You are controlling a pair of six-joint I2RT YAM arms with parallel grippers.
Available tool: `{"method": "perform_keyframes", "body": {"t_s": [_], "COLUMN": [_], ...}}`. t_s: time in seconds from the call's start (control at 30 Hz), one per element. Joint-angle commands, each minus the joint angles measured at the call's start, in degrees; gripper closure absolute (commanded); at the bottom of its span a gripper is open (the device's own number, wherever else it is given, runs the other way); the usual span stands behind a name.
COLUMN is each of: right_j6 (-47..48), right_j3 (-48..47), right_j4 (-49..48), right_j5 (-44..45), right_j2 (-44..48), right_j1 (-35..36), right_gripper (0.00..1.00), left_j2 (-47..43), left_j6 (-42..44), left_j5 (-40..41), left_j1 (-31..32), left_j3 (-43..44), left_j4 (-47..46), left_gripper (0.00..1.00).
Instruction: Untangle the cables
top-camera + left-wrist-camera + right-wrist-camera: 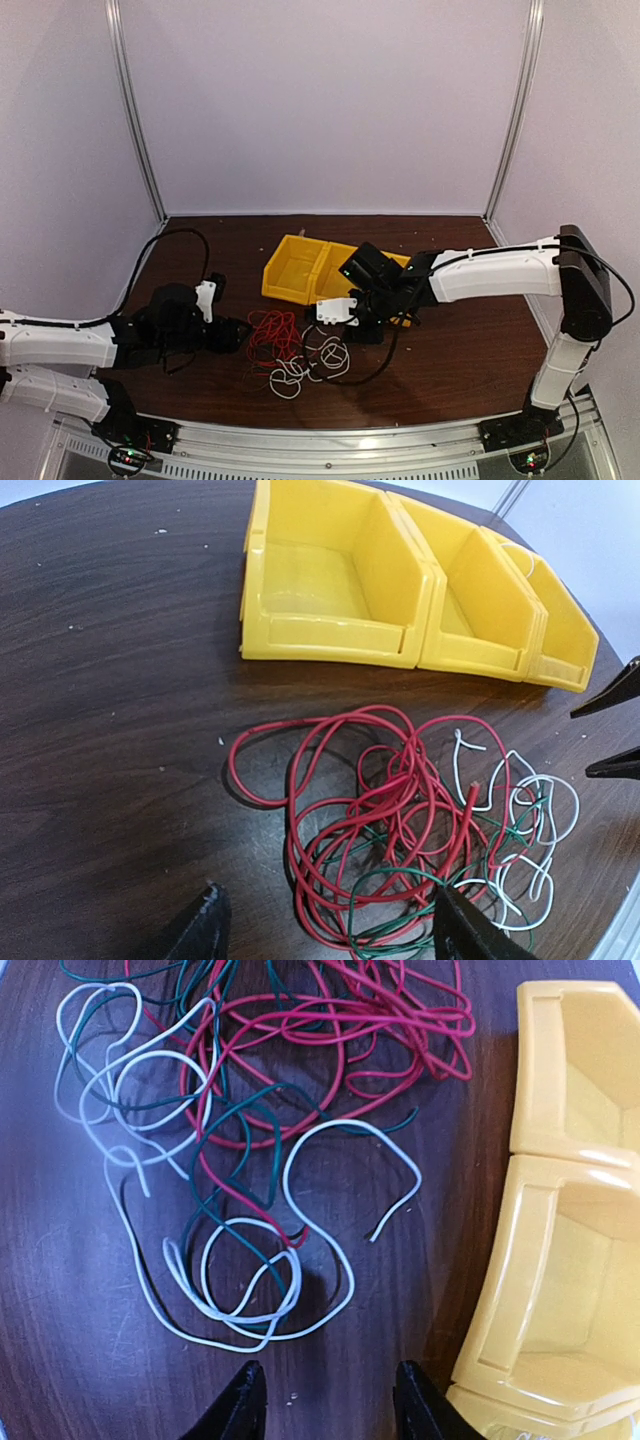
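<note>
Left gripper [328, 895] hovers with jaws spread wide and empty. The tangled red, green and white cables [400, 820] lie on the worktop just ahead of its fingertips, toward the near edge. Right gripper [328, 1370], jaws likewise parted and empty, hangs over the clump's white loops, beside the yellow bins [560, 1210].

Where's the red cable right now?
Top view: the red cable lies mid-table, just in front of the yellow bins, its loops overlapping the white cable on its right.
</note>
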State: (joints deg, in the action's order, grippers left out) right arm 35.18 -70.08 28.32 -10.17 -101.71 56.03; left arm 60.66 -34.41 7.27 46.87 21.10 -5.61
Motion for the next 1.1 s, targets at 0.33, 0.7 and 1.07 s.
{"method": "perform_keyframes", "body": {"t_s": [0.33, 0.7, 1.07], "right_j6": [16.98, 17.5, 15.8], "right_j3": [-3.48, -4.7, -7.0], "right_j4": [2.71, 3.28, 3.17], "right_j5": [2.78, 2.2, 0.35], "right_j2": [-2.72, -5.65, -4.69], "right_j1": [3.35, 4.0, 4.02], "right_gripper": [0.58, 0.66, 1.0], "left_j2": [-2.01, -0.81, -0.55], "left_j6": [-0.75, -0.57, -0.11], "left_j5": [1.16, 0.72, 0.54], "left_j1": [0.05, 0.01, 0.06], "left_j3": [-0.27, -0.23, 0.37], "left_j4": [-3.53, -4.67, -4.17], "left_gripper": [0.29, 0.29, 0.29]}}
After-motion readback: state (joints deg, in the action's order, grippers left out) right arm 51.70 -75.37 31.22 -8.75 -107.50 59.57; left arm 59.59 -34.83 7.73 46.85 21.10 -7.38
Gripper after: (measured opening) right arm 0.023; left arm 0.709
